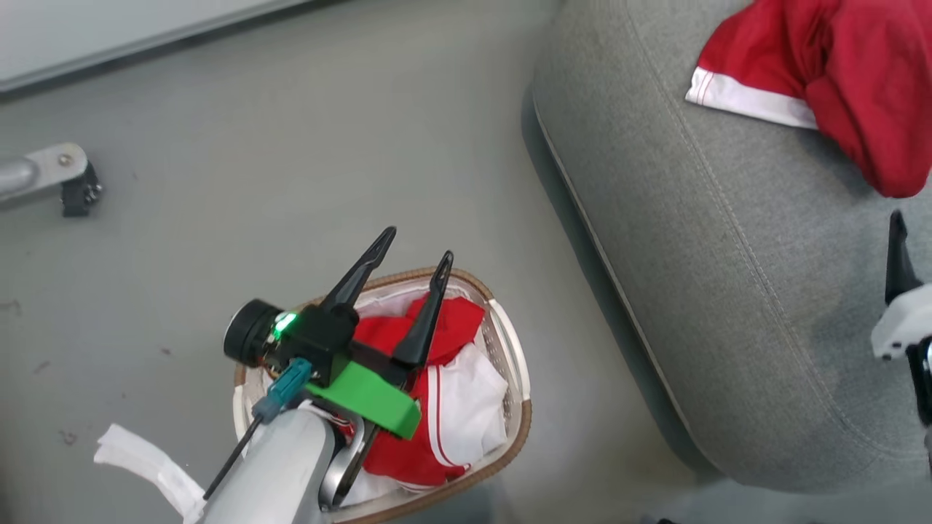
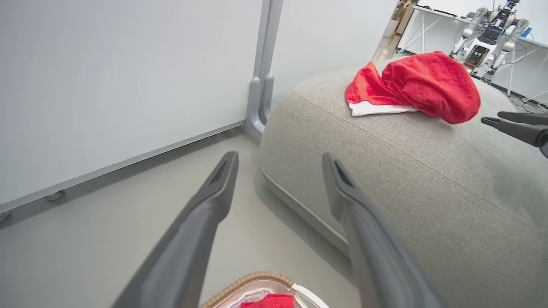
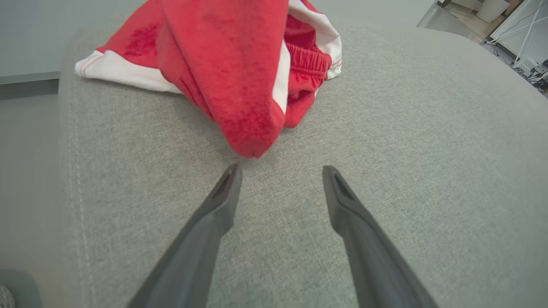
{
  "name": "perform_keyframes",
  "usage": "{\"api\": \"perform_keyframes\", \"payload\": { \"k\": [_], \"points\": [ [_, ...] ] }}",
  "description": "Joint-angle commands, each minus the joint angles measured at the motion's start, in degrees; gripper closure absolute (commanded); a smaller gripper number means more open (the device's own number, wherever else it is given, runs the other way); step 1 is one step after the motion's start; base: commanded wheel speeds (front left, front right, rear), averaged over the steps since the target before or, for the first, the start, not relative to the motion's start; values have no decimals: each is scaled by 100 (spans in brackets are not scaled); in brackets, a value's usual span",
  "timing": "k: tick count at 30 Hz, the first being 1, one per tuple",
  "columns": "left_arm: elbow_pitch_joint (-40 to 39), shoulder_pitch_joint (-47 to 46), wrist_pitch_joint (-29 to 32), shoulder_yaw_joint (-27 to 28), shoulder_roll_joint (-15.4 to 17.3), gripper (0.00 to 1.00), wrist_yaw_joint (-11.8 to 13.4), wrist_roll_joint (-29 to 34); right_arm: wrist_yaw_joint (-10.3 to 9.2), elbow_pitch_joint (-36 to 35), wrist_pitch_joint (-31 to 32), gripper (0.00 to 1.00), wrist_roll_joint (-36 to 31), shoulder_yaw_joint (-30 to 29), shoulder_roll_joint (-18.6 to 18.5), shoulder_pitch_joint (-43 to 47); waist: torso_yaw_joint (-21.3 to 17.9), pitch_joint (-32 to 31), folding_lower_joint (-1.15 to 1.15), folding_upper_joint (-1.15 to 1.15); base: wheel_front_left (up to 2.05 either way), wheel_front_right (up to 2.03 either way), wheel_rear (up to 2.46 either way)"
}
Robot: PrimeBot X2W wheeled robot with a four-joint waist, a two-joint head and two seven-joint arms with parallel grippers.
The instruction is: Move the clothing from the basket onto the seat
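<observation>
A red garment with a white hem band (image 1: 837,80) lies heaped on the grey seat (image 1: 728,291), seen also as clothing (image 2: 419,85) in the left wrist view and clothing (image 3: 239,72) in the right wrist view. My right gripper (image 3: 280,171) is open just short of that heap, nothing between its fingers; one fingertip (image 1: 897,255) shows at the head view's right edge. More red and white clothing (image 1: 444,393) fills the white basket (image 1: 510,342) on the floor. My left gripper (image 1: 419,251) hovers open over the basket, empty.
The basket stands on grey floor close to the seat's rounded left edge. A metal leg with a caster (image 1: 65,178) is at far left. A white wall panel and a grey post (image 2: 263,85) stand behind the seat. A white strip hangs from my left arm.
</observation>
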Motion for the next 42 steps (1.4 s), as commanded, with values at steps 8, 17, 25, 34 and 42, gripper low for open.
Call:
{"api": "perform_keyframes", "payload": {
  "k": [8, 17, 25, 34, 42],
  "points": [
    [82, 882, -4, 1126, -260, 0, -17, 274, -8, -879, 0, 0, 68, 170, 455, 890, 555, -1111, 0, 0, 0, 0, 0],
    [70, 1391, -4, 2482, -461, 0, 60, 738, -8, -1771, 0, 0, 251, 980, 1050, 1086, 941, -1555, 0, 0, 0, 0, 0],
    [169, 1629, -4, 3258, -548, 0, 101, 963, -8, -2060, 0, 0, 353, 1424, 1272, 1265, 1211, -1812, 0, 0, 0, 0, 0],
    [255, 2024, -4, 3608, -584, 0, 77, 859, -8, -2077, 0, 0, 476, 1496, 1400, 1639, 1290, -2045, 0, 0, 0, 0, 0],
    [187, 2267, -4, 3480, -585, 0, 98, 706, -8, -2018, 0, 0, 420, 1528, 1416, 1841, 1265, -2146, 0, 0, 0, 0, 0]
  ]
}}
